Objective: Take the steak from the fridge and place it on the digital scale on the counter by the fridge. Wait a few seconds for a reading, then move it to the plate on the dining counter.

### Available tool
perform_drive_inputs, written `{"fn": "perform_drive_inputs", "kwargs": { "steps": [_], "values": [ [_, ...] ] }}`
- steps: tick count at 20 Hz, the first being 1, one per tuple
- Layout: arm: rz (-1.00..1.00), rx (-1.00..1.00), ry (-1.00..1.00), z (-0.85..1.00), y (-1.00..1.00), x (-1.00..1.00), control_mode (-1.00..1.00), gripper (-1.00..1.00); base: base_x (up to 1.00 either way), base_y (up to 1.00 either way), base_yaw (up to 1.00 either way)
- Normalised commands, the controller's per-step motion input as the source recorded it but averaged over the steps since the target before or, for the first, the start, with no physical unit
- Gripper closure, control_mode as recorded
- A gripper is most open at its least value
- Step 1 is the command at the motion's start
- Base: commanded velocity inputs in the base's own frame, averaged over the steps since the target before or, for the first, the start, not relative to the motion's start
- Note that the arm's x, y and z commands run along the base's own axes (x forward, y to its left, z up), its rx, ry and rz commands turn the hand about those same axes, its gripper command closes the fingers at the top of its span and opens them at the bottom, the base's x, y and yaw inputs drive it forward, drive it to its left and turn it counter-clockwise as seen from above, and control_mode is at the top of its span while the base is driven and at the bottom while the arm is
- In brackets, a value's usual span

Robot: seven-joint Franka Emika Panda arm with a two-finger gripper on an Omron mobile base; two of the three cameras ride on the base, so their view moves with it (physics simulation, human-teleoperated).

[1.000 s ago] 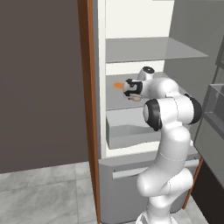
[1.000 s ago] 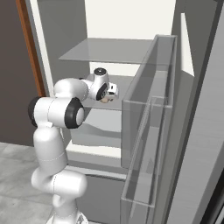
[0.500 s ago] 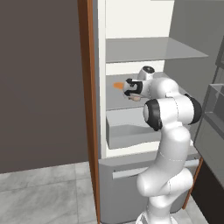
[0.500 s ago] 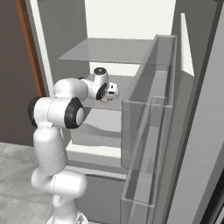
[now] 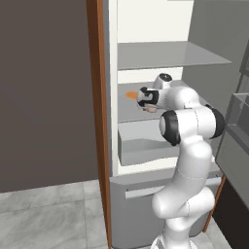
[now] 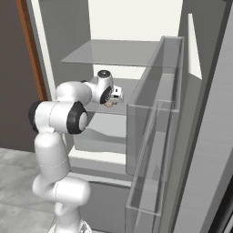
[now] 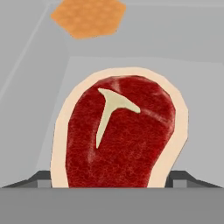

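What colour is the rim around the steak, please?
Pale whitish-tan around the red steak; the hand view shows it best.

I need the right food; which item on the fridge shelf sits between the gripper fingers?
The steak, red with a pale rim; the flat orange blob lies farther back.

The steak [image 7: 120, 140] lies on a shelf [image 5: 133, 113] inside the fridge [image 6: 63, 73], between the gripper [image 7: 113, 178] tips. A flat blob [image 7: 89, 17] rests on the same shelf behind it, apart. A drawer [image 5: 146, 148] sits below.
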Motion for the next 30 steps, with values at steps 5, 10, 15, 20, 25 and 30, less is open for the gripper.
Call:
{"fn": "perform_drive_inputs", "kwargs": {
  "steps": [5, 10, 15, 20, 25, 30],
  "values": [
    [0.00, 0.00, -0.09, 0.00, 0.00, -0.90, -1.00, 1.00, 0.00, 0.00, 0.00],
    [0.00, 0.00, -0.08, 0.02, 0.00, -0.93, -1.00, 1.00, 0.00, 0.00, 0.00],
    [0.00, 0.00, -0.07, 0.44, 0.00, -0.89, -1.00, 1.00, 0.00, 0.00, 0.00],
    [0.00, 0.00, -0.03, 0.71, 0.00, -0.83, -1.00, 1.00, 0.00, 0.00, 0.00],
    [0.01, 0.00, 0.00, 0.64, 0.00, -0.94, -1.00, 1.00, 0.00, 0.00, 0.00],
    [0.02, 0.00, 0.00, 0.40, 0.00, -1.00, -1.00, 1.00, 0.00, 0.00, 0.00]
  ]
}}
